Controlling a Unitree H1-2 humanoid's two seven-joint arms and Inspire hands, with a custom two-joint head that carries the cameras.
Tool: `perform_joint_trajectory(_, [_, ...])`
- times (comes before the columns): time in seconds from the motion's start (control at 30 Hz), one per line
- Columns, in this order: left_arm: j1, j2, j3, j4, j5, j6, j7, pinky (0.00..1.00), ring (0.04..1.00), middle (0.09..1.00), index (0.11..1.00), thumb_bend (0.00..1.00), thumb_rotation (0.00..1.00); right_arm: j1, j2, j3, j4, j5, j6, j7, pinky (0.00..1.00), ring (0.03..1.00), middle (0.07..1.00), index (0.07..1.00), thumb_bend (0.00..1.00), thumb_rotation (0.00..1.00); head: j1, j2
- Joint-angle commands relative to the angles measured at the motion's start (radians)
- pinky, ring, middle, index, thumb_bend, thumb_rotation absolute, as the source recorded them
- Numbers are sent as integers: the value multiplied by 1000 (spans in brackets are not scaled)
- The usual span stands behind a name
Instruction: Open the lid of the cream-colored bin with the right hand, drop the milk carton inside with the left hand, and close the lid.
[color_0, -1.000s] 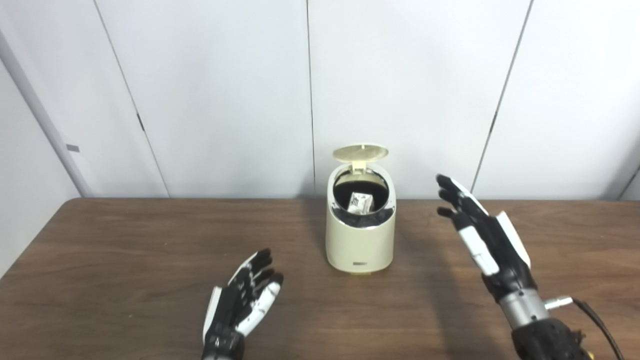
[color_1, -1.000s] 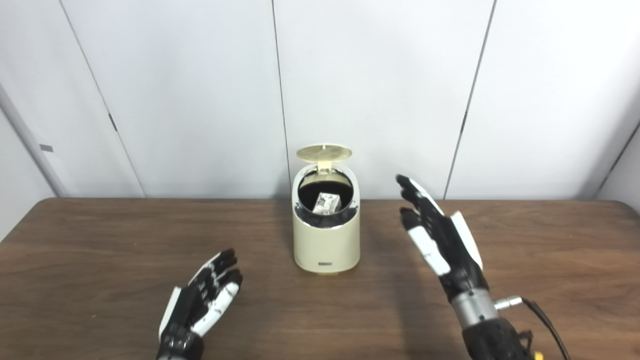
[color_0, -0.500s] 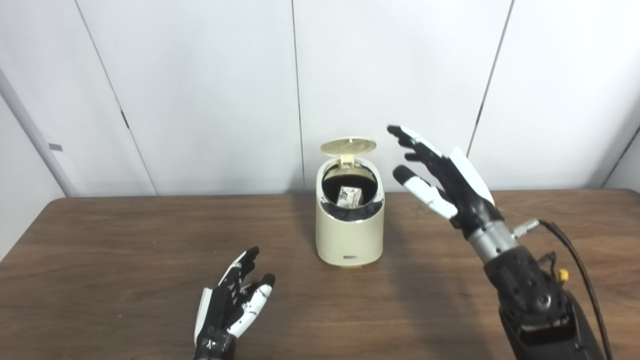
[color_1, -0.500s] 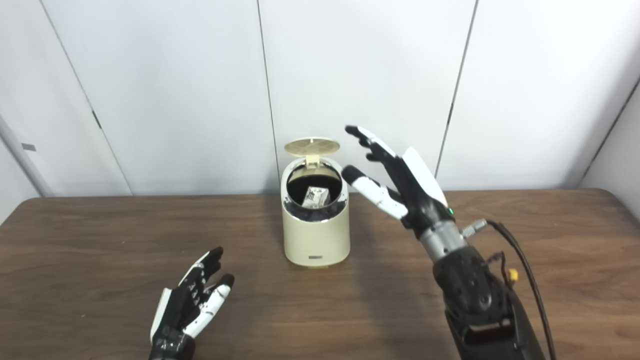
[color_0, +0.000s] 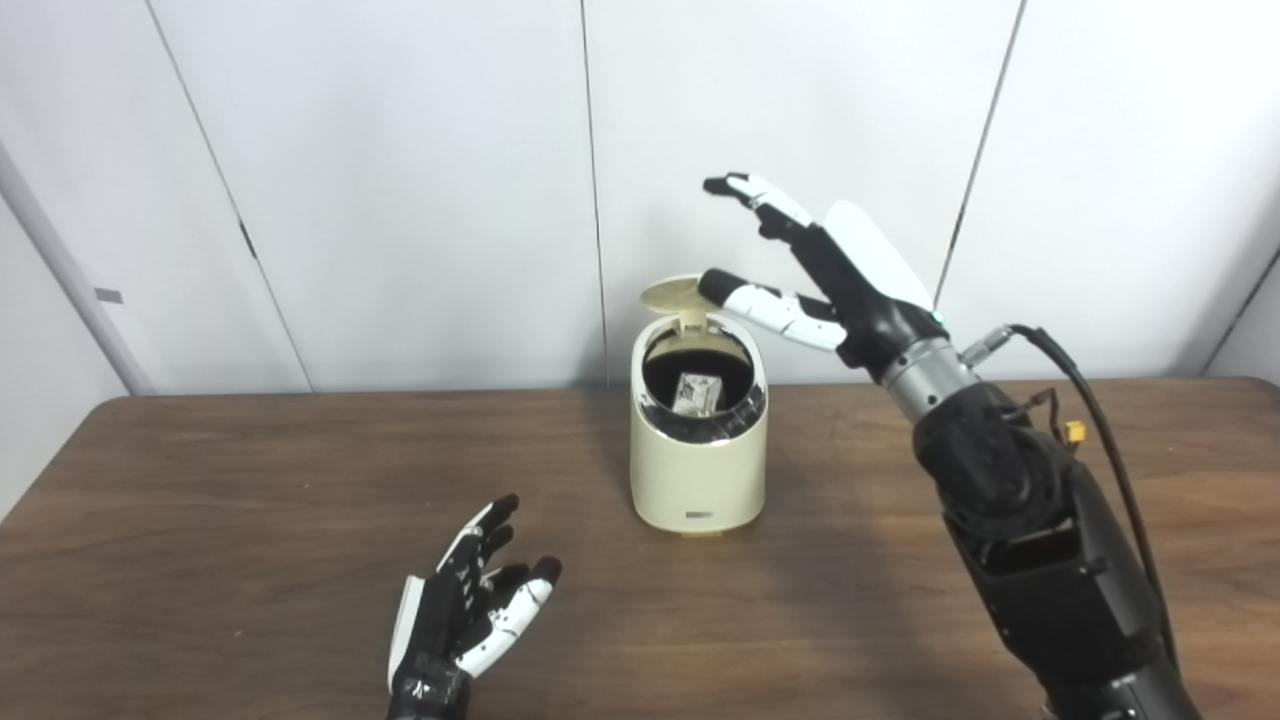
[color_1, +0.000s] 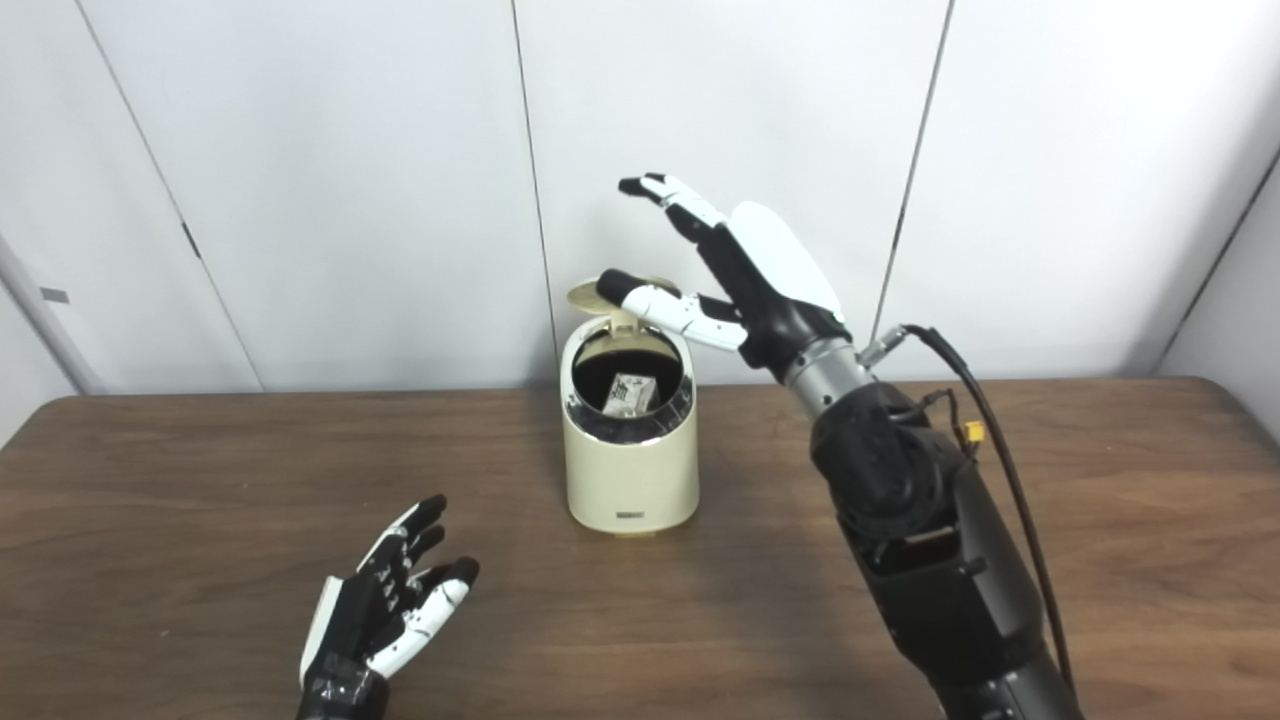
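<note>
The cream-colored bin (color_0: 698, 468) stands at the table's middle with its round lid (color_0: 672, 294) tipped up at the back. Inside its dark mouth lies the milk carton (color_0: 696, 393), white with dark print. My right hand (color_0: 825, 268) is raised above and to the right of the bin, open, fingers spread; its thumb tip sits in front of the lid's right edge. Whether it touches the lid I cannot tell. My left hand (color_0: 468, 605) rests low near the table's front edge, open and holding nothing.
The brown wooden table (color_0: 250, 500) runs across the whole view. White wall panels (color_0: 400, 180) stand close behind the bin. A black cable (color_0: 1090, 410) loops off my right forearm.
My right hand has risen and swung left, from beside the bin to above it by the raised lid. The left hand stays low and barely shifts. The camera view moved slightly.
</note>
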Motion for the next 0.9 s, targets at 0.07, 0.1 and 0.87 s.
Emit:
perform_joint_trajectory(0.07, [3,-1,-3,-11,12,20,6,867,899,925,899,667,343,-60,-25,22,28,-38,-56,5,887,960,956,853,582,958,3,-3])
perform_joint_trajectory(0.1, [3,-2,-5,-12,15,17,8,862,896,922,898,665,340,-66,-32,37,46,-60,-70,4,889,961,955,850,583,958,4,-3])
perform_joint_trajectory(0.87, [-2,-14,-19,1,25,2,32,800,850,884,880,651,271,-58,-69,51,73,-127,-133,33,946,983,948,805,542,980,14,-3])
